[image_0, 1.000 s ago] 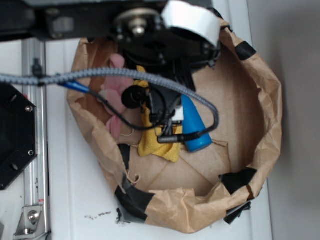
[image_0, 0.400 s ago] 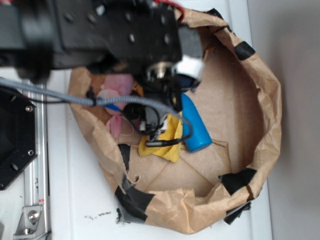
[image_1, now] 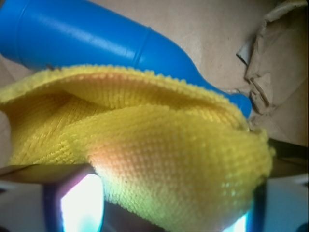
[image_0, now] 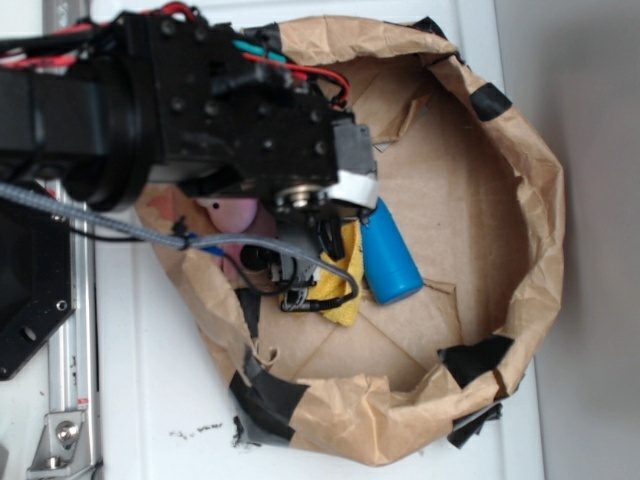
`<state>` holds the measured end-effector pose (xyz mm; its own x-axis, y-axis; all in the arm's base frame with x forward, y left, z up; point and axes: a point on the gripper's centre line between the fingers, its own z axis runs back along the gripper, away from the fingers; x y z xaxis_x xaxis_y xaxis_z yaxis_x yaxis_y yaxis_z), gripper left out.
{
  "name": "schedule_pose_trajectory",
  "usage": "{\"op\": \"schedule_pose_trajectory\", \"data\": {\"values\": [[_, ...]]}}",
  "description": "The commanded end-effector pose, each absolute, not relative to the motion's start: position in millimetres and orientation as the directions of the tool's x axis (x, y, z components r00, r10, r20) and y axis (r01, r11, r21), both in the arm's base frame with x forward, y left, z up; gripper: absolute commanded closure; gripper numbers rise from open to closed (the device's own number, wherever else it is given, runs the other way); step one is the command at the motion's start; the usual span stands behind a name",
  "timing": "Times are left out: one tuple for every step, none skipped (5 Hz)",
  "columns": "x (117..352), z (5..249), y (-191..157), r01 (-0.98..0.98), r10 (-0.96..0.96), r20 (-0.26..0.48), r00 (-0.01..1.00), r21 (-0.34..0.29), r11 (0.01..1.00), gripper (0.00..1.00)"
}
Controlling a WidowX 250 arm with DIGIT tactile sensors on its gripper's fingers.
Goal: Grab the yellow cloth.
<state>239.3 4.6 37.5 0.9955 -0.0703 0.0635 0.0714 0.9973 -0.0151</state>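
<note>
The yellow cloth (image_0: 346,296) lies bunched on the floor of a brown paper bin, left of the blue bottle (image_0: 388,256). My gripper (image_0: 312,268) is down on the cloth, mostly hidden under the black arm. In the wrist view the cloth (image_1: 169,140) fills the frame and bulges between my gripper's (image_1: 164,209) two fingers, which stand wide apart at the lower left and lower right. The jaws are open around the cloth. The blue bottle (image_1: 96,38) lies just behind the cloth.
A pink plush toy (image_0: 232,212) lies left of the cloth, partly under the arm. The crumpled paper bin wall (image_0: 545,200), patched with black tape, rings everything. A black mount and metal rail (image_0: 60,330) stand outside at the left.
The arm has swung down and to the left over the cloth, and the gripper has dropped onto it. The cloth now shows less and looks pushed together; the bottle has not moved.
</note>
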Motion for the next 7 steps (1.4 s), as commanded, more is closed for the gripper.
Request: {"op": "schedule_pose_trajectory", "data": {"values": [[247.5,62.2,5.7,0.045,-0.046,0.160,0.986,0.010,0.999,1.00],[258.8,89.1,12.1,0.046,-0.048,0.235,0.971,0.017,0.999,1.00],[261.1,140.8,15.5,0.087,-0.072,0.337,0.939,-0.029,0.996,1.00],[253.3,176.9,28.0,0.029,-0.021,0.254,0.967,-0.028,0.999,1.00],[242.2,183.4,20.3,0.017,-0.022,0.164,0.986,0.033,0.999,1.00],[237.7,180.2,9.5,0.025,-0.034,0.122,0.992,0.077,0.997,1.00],[237.5,173.9,0.2,0.050,-0.059,0.126,0.990,0.073,0.996,1.00]]}}
